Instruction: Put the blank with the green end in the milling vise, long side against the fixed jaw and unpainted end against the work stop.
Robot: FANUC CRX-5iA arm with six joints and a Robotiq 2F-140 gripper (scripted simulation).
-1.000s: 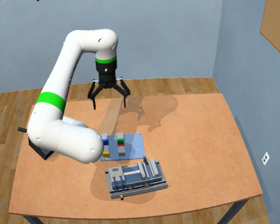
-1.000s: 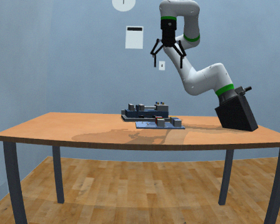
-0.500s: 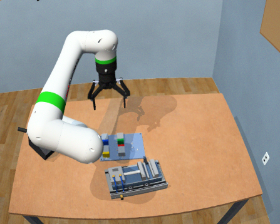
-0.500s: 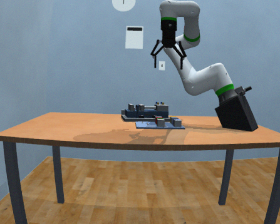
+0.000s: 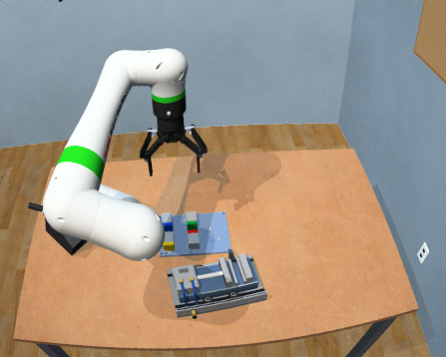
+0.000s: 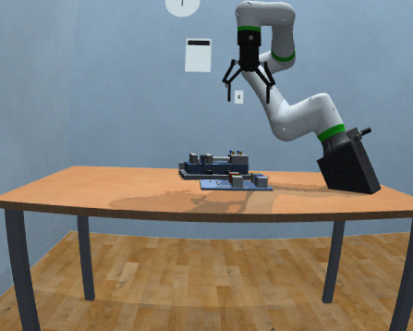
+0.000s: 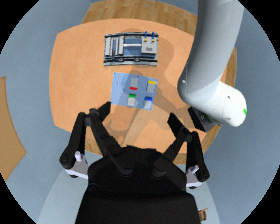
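Note:
My gripper is open and empty, pointing down high above the table. The blank with the green end lies on the blue plate, its green end facing the red end of another blank. The milling vise stands beside the plate. Its fixed jaw is at the end away from the hoses. No blank shows between the jaws. The work stop and the low bars are too small to tell clearly.
The red-ended blank lies in line with the green-ended one. The yellow-ended blank and the blue-ended blank lie beside them, nearer the robot base. Small pins stand on the plate's other side. Blue hoses rise from the vise's hosed end block.

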